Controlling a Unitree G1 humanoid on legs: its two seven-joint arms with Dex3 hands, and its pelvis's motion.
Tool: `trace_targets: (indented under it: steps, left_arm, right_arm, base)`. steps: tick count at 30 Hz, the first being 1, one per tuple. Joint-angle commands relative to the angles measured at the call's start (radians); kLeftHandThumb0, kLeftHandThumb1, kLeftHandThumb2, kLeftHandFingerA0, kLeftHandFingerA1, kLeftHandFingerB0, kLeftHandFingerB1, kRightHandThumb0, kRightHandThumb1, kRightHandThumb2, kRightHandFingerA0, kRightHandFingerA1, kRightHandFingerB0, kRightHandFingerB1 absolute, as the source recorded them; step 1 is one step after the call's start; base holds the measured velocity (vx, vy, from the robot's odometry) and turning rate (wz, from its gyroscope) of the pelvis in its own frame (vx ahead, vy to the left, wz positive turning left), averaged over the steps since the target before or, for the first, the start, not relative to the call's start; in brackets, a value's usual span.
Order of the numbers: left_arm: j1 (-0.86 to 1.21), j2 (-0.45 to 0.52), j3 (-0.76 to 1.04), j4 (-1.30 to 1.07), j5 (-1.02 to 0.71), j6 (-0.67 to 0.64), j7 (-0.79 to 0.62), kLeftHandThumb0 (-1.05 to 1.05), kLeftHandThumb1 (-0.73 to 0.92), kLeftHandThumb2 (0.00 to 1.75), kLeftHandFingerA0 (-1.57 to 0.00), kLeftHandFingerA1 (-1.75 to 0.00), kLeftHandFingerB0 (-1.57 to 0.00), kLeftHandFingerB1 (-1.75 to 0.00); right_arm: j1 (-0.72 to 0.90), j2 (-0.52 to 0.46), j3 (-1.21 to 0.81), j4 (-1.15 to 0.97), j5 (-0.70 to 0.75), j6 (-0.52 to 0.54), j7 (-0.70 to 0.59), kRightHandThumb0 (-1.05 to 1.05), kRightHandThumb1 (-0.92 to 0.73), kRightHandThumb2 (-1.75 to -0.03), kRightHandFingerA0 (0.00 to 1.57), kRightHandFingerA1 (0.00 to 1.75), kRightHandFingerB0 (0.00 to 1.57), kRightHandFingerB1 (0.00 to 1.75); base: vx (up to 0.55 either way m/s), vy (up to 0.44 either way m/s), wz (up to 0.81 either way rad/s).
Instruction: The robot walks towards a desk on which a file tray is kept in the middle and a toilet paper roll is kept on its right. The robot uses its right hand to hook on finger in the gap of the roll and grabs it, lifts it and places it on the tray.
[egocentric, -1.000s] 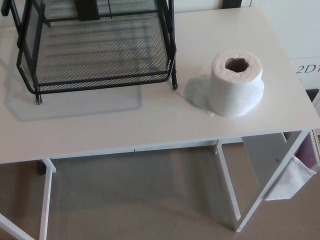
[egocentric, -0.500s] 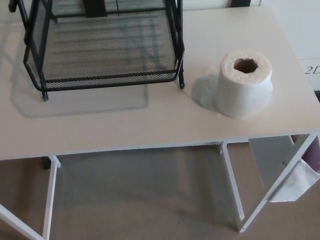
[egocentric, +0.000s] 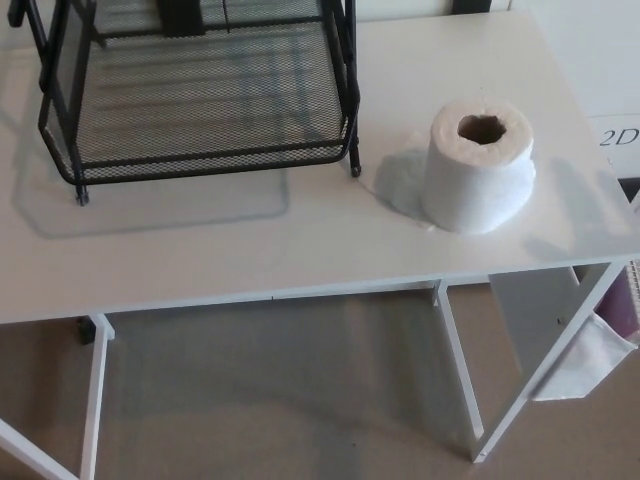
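Left hand: it does not show in the head view, so how open it is cannot be told.
File tray (egocentric: 210, 163): black wire mesh, standing on the left-middle part of the desk. The picture's top edge cuts it off. Its lower shelf is bare mesh and its low front rim faces the camera.
Desk (egocentric: 300, 250): a white top on white legs, with beige floor (egocentric: 270, 400) beneath it.
Toilet paper roll (egocentric: 478, 175): white, standing on end on the desk, to the right of the tray and apart from it, near the desk's front right corner. Its core hole (egocentric: 481, 127) faces up, and the roll stands free.
White cloth (egocentric: 585, 360): hangs below the desk's right end, beside the leg.
Right hand: also out of the picture, so its grip cannot be told and the roll's place cannot be set against it.
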Motion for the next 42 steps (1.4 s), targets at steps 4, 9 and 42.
trace_targets:
  steps: [4,9,42]
  left_arm:
    - [0.016,0.01,0.018,0.006,-0.018,-0.013,-0.007,-1.05,0.73,1.3,-0.02,-0.71,-0.01,-0.56]
    - [-0.002,0.003,0.037,0.029,-0.033,0.006,0.008,-1.05,0.74,1.29,-0.01,-0.63,0.0,-0.53]
    - [0.017,0.005,0.004,-0.014,0.007,0.003,0.032,-1.05,0.76,1.3,-0.07,-0.72,-0.01,-0.57]
  right_arm:
    - [-0.165,-0.042,0.306,-0.174,-0.189,0.311,0.281,-0.59,-0.56,-0.59,0.19,0.43,0.09,0.25]
    - [-0.235,-0.032,0.376,-0.093,-0.233,0.292,0.281,-0.37,-0.39,-0.95,0.0,0.52,0.0,0.51]
    - [-0.23,0.016,0.517,-0.119,-0.393,0.24,0.316,-0.35,-0.4,-0.96,0.04,0.54,0.0,0.49]
  base:
    - [0.0,0.0,0.0]
    - [0.0,0.0,0.0]
    - [0.0,0.0,0.0]
